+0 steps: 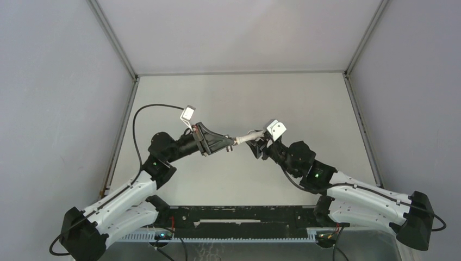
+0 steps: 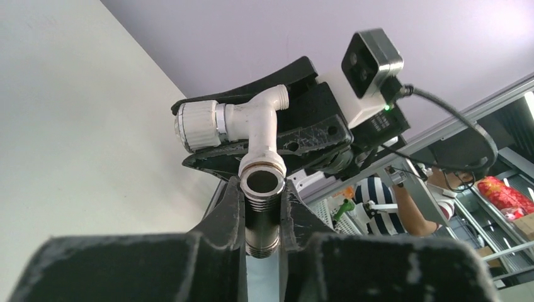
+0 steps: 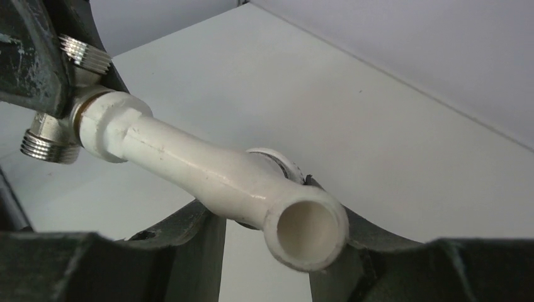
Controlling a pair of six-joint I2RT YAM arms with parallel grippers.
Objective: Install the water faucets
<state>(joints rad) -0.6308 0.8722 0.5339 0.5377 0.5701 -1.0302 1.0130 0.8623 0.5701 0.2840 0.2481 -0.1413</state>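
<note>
Where the two arms meet above the middle of the table point(image 1: 239, 92), the water faucets are held in the air, one part in each gripper. The left gripper point(image 1: 227, 144) is closed on the grey metal fitting point(image 2: 261, 214): from the left wrist, the threaded tube is seen clamped between the two black fingers point(image 2: 230, 214), its open end turned towards the camera. The right gripper point(image 1: 259, 143) is closed on the white tap piece point(image 3: 208, 173), whose long body is seen from the right wrist lying between the fingers point(image 3: 189, 236), with its round open mouth nearest the lens. The tap's far collar is pressed against the side branch of the metal fitting, so that the two parts touch and form one line between the grippers. Two threaded ends of the fitting are seen above and below that joint. Neither part rests on the table. On the tap and the fitting, lettering cannot be made out. Behind the tap, the right wrist camera point(image 2: 371, 66) is seen with a small green light point(image 2: 385, 107), and a person in a striped shirt point(image 2: 381, 198) is visible beyond the frame of the cell.
</note>
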